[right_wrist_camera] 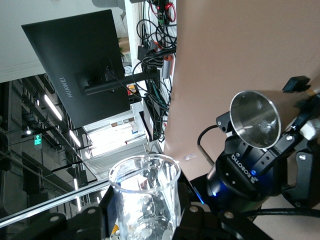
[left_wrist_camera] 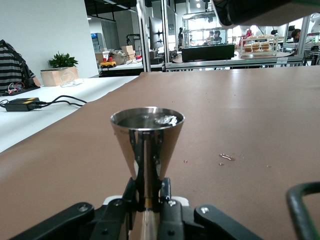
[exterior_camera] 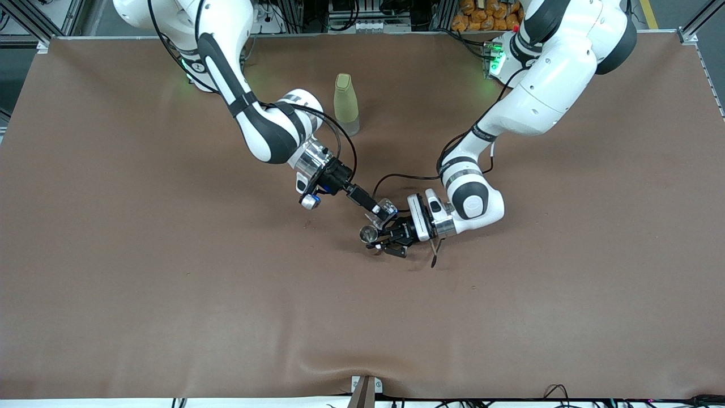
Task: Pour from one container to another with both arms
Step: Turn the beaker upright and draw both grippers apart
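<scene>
Glass (exterior_camera: 387,207) sits tipped in the right tool (exterior_camera: 383,212), its mouth turned down toward the metal cup (exterior_camera: 369,233), which is the sort of lean you would want for a pour. The right tool is pinching the glass low on its body, so the rim stays free; in the right wrist view the glass (right_wrist_camera: 144,197) looks clear with only glints inside, and I cannot tell how much liquid is left. The left tool (exterior_camera: 380,239) is pressed together on the narrow waist of the cup, holding it upright just above the table (exterior_camera: 170,283), near its middle. Gripping at the waist keeps the wide mouth open and level, and in the left wrist view the cup (left_wrist_camera: 147,145) shows a shimmer of liquid at its rim. Glass and cup are just beside each other, glass higher, apparently so nothing falls on the cloth. Bottle (exterior_camera: 346,111) stands apart, nearer the arms' bases, out of the way. My guess is the pour is under way or nearly finished.
</scene>
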You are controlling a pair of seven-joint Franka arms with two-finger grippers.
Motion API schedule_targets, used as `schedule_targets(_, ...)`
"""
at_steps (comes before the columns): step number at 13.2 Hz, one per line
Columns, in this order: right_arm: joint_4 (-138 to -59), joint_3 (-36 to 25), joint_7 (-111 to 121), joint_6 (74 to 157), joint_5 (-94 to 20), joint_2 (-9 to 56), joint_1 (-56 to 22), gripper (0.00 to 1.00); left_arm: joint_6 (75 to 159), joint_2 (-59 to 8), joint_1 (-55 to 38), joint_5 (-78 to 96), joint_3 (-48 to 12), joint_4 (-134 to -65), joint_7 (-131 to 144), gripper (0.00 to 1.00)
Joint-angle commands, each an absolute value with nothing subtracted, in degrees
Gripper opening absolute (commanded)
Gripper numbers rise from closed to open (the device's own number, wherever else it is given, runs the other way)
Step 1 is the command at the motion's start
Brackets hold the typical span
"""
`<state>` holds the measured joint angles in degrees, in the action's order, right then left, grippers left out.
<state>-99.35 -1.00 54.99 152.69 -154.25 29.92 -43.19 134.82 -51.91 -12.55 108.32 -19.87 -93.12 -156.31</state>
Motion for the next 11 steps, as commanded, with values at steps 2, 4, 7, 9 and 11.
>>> schedule_targets(2,-99.6,-1.3,70.7,154.8,-167.3,29.2,-42.4,0.0,135.1,-51.0,-10.0,110.1,-20.0,-93.7,-160.9,0.0)
schedule_targets(4,-99.2,-1.5,74.9,158.6,-165.7,28.6,-41.8,0.0,135.0,-50.2,-8.7,108.8,-20.0,-94.5,-160.6,0.0)
schedule_targets(7,-99.5,-1.5,80.1,160.4,-155.7,28.4,-39.4,0.0,134.7,-49.0,-6.4,106.3,-20.0,-95.6,-159.0,0.0)
schedule_targets(9,-99.8,-1.5,84.4,161.6,-148.7,28.8,-37.0,0.0,134.7,-46.4,-4.4,102.5,-20.0,-97.1,-155.1,0.0)
schedule_targets(11,-101.1,-1.5,92.4,163.6,-144.8,28.6,-34.8,0.0,133.6,-44.2,-1.0,99.0,-20.8,-99.4,-152.9,0.0)
